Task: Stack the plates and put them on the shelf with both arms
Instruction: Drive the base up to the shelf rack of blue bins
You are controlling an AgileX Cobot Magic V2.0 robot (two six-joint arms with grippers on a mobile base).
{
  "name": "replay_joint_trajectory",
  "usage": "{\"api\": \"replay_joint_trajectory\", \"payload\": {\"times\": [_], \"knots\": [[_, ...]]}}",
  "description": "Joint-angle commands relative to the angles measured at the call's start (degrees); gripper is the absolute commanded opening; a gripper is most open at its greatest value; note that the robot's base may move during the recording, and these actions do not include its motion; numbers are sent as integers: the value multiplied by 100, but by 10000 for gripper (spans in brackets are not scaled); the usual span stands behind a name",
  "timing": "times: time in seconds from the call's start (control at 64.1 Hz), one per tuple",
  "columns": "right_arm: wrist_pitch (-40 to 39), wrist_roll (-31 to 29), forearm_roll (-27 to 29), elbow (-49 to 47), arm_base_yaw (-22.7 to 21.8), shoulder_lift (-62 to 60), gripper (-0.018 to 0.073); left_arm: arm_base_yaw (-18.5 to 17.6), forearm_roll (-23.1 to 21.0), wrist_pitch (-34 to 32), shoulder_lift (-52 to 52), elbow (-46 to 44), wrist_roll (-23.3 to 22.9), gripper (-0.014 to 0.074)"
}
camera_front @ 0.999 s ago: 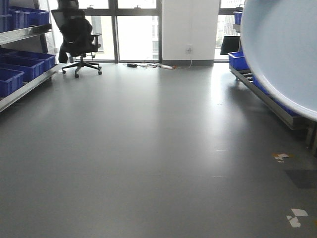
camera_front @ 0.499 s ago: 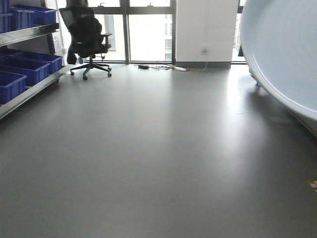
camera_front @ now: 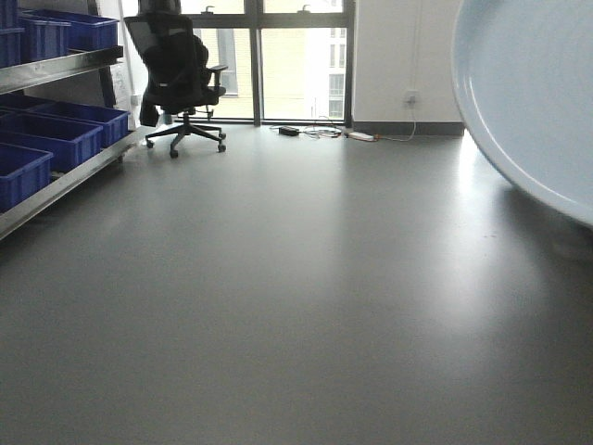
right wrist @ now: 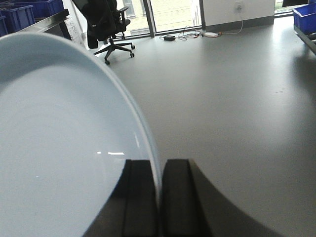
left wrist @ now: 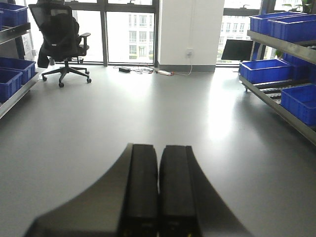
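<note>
A pale bluish-white plate fills the left of the right wrist view, held on edge. My right gripper is shut on the plate's rim, one finger on each face. The same plate shows large at the right edge of the front view, above the floor. I cannot tell whether a second plate lies against it. My left gripper is shut and empty, its fingers pressed together over bare grey floor. No arm shows in the front view.
Grey floor stretches ahead to windows and a white wall. A black office chair stands at the far left. A metal shelf with blue bins runs along the left. Another shelf with blue bins runs along the right. Cables lie by the wall.
The front view has swung left and moved forward: the chair and wall shifted right in frame, and the right shelf left the view. The plate stays at the right edge.
</note>
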Motion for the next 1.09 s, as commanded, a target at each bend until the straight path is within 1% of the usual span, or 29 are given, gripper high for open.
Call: {"api": "replay_joint_trajectory", "payload": {"times": [0.0, 1.077], "knots": [[-584, 0, -15, -181, -19, 15, 48, -43, -55, -497, 33, -202, -58, 83], [-584, 0, -15, -181, -19, 15, 48, -43, -55, -497, 33, -202, -58, 83]]}}
